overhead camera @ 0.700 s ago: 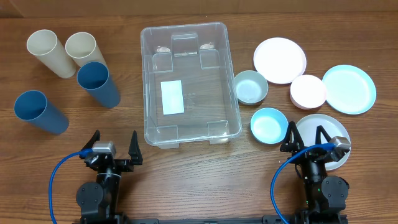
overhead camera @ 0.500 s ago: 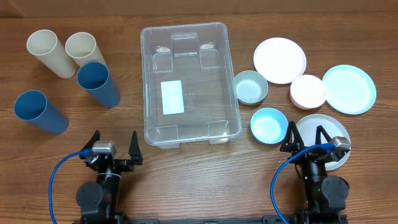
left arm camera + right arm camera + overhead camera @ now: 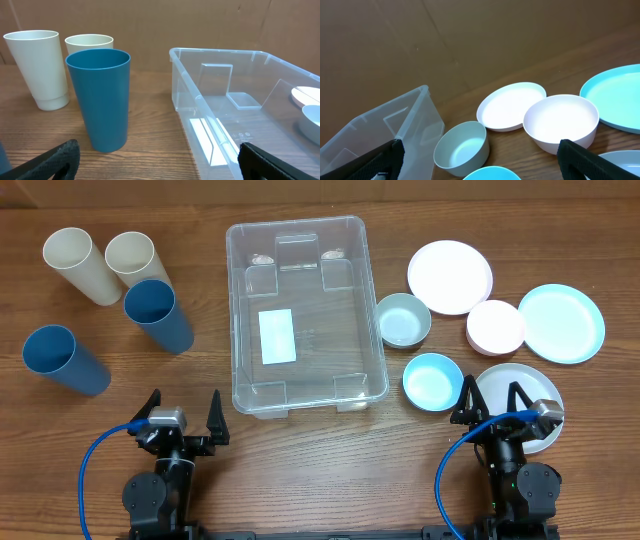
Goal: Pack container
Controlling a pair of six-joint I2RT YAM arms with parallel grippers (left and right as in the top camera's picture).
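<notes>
The container (image 3: 300, 395), a large clear bin with a white label on its bottom, sits empty at the table's middle; it shows in the left wrist view (image 3: 220, 55) and the right wrist view (image 3: 380, 130). Left of it stand two cream cups (image 3: 80, 265) (image 3: 135, 258) and two blue cups (image 3: 158, 315) (image 3: 64, 360). Right of it lie a grey bowl (image 3: 403, 320), a bright blue bowl (image 3: 432, 381), a pink-white bowl (image 3: 495, 327), a white plate (image 3: 450, 276), a light blue plate (image 3: 561, 323) and a white plate (image 3: 535, 385) under my right arm. My left gripper (image 3: 180, 417) and right gripper (image 3: 490, 402) are open and empty near the front edge.
A brown cardboard wall (image 3: 150, 20) closes the far side of the table. Blue cables (image 3: 95, 470) loop by each gripper.
</notes>
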